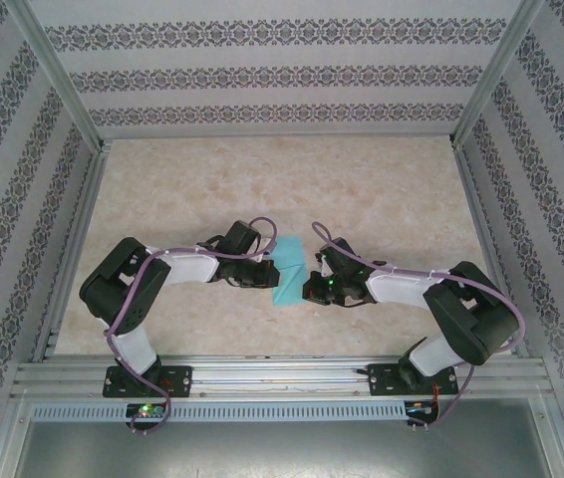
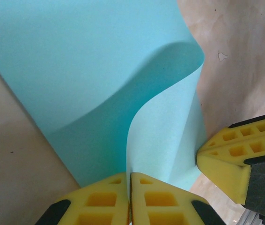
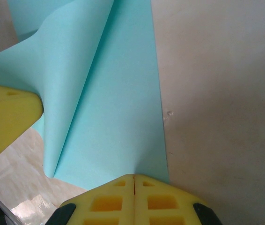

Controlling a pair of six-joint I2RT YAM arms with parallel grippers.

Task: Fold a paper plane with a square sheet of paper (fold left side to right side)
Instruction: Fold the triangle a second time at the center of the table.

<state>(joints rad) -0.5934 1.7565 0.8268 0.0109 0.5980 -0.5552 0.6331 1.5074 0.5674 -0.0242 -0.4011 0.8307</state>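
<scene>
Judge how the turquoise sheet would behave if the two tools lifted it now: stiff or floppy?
Probably floppy: the turquoise sheet bows in a soft curve between the left tool and right tool. Likely thin and light too, since both shut tools pinch its edge with no visible gap.

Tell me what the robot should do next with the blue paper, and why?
Probably the left tool should carry its pinched edge across to the right tool, which pinches the other edge. The square sheet of paper bows up between them in a loose, uncreased curl, so the edges seem apart.
</scene>
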